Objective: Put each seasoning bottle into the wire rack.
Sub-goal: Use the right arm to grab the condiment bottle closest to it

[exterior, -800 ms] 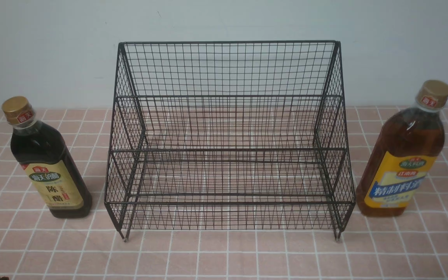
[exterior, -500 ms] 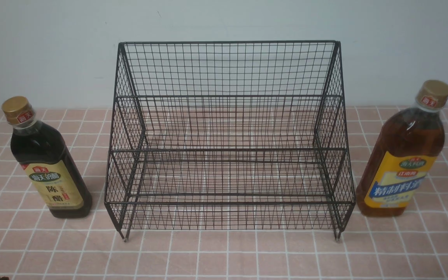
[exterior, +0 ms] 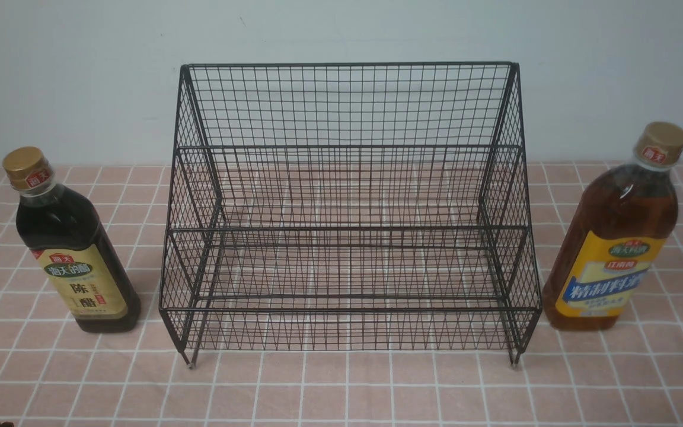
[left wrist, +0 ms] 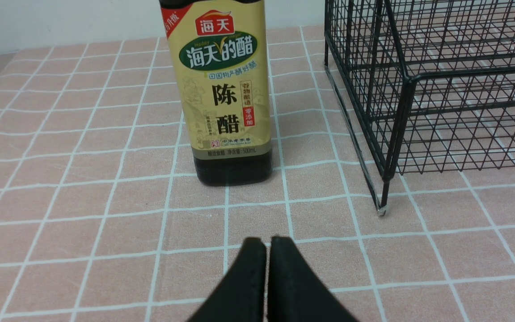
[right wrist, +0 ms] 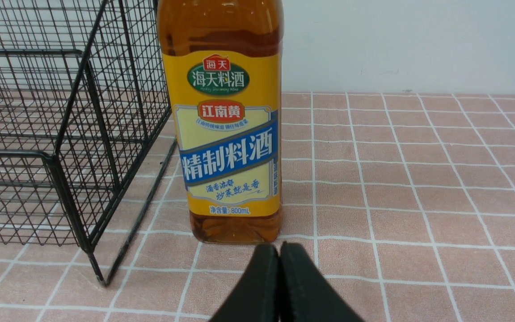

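Observation:
The black wire rack (exterior: 350, 225) stands in the middle of the table and holds nothing. The smaller dark bottle (exterior: 72, 249) with a beige label stands upright left of it. The larger amber bottle (exterior: 614, 237) with a yellow-blue label stands upright right of it. In the left wrist view my left gripper (left wrist: 268, 241) is shut and empty, a short way in front of the dark bottle (left wrist: 226, 98). In the right wrist view my right gripper (right wrist: 279, 247) is shut and empty, just short of the amber bottle's (right wrist: 226, 134) base. Neither gripper shows in the front view.
A pink checked cloth (exterior: 341, 391) covers the table, with a pale wall close behind. The rack's corner and foot show in the left wrist view (left wrist: 385, 188) and in the right wrist view (right wrist: 92, 250).

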You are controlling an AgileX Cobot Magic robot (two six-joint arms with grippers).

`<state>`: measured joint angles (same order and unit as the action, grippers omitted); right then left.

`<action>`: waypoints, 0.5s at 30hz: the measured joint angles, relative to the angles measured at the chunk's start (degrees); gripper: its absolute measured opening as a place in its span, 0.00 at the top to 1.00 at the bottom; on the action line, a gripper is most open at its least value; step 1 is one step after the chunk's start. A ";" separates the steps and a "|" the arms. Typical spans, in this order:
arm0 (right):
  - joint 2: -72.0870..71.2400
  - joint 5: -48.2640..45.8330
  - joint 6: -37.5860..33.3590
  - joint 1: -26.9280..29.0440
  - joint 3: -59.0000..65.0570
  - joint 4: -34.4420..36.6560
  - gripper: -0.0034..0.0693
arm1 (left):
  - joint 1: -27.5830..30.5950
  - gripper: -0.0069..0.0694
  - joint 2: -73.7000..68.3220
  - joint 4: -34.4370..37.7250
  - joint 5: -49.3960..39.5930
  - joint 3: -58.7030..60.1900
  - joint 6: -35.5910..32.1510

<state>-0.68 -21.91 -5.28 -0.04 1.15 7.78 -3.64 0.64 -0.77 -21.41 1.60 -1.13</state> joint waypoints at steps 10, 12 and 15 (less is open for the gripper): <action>0.00 2.04 1.11 0.00 0.25 0.98 0.97 | 0.00 0.92 0.00 0.00 0.00 0.00 0.00; 0.00 5.20 2.45 0.00 0.39 3.78 0.97 | 0.00 0.92 0.00 0.00 0.00 0.00 0.00; 0.00 12.68 5.76 0.00 0.42 12.34 0.97 | 0.00 0.92 0.00 0.00 0.00 0.00 0.00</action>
<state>-0.68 -9.23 0.48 -0.04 1.57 20.11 -3.64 0.64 -0.77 -21.41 1.60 -1.13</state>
